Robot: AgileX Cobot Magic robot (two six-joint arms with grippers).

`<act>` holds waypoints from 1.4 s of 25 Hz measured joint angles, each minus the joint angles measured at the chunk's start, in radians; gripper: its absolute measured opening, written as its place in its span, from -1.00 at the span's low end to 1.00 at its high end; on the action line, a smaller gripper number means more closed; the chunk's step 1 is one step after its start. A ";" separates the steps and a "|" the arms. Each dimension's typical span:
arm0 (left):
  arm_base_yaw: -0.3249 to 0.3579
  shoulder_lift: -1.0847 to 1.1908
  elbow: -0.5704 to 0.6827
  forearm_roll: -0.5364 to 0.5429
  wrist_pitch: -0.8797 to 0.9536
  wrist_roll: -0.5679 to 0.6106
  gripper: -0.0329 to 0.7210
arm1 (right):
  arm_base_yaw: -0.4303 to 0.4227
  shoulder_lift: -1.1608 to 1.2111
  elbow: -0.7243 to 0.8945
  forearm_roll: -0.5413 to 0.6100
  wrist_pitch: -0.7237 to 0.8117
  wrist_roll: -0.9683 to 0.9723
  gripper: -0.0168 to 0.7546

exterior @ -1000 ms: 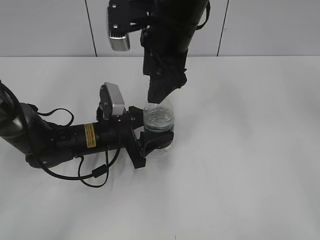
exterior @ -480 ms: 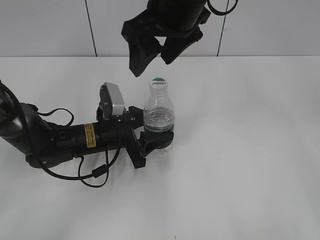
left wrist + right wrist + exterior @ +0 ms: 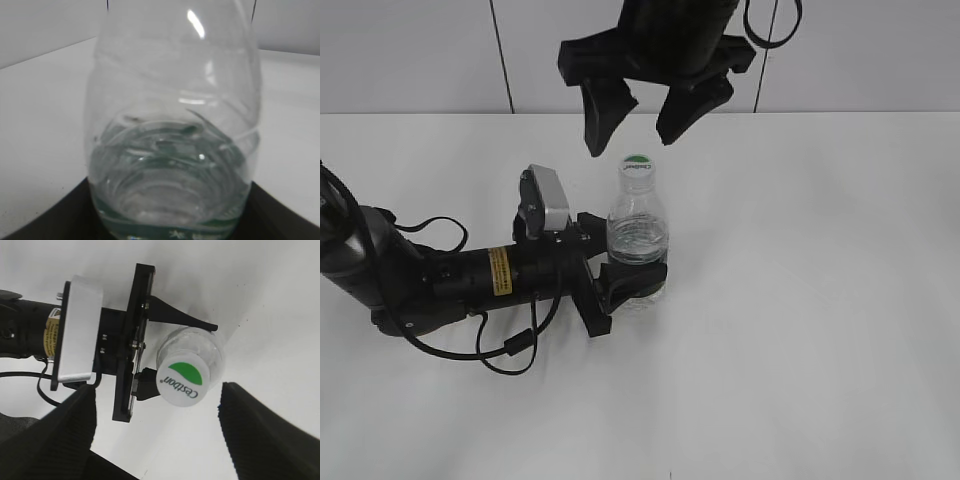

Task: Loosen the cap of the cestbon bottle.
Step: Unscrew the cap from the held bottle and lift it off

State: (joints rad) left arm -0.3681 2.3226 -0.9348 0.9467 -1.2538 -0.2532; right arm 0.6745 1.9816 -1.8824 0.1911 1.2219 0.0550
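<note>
Cestbon bottle stood upright on the white table, its long axis vertical and its neck pointing straight up; the cap sat on the neck, white with a green mark on top; the bottle was near the table's middle in the exterior view.

The left gripper lay low along the table, reaching in from nine o'clock, its jaws pressed against the bottle's lower body on either side; a silver camera block sat on that wrist, and a black cable looped on the table below the arm.

The right gripper hung above the bottle at twelve o'clock, fingers spread wide, clear of the cap and touching nothing.

The right wrist view looked straight down on the cap and showed its printed lettering most clearly; the spread fingers framed the picture's lower corners; the left gripper appeared there at nine o'clock of the bottle.

The left wrist view showed only the clear ribbed body close up, with water in its lower part; the cap was out of its frame.
</note>
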 joint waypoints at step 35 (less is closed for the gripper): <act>0.000 0.000 -0.001 0.000 0.000 0.000 0.18 | 0.001 0.084 0.001 -0.063 -0.001 -0.136 -0.18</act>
State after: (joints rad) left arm -0.3681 2.3226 -0.9360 0.9467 -1.2537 -0.2532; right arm 0.6756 2.0653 -1.8817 0.1277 1.2208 -0.0807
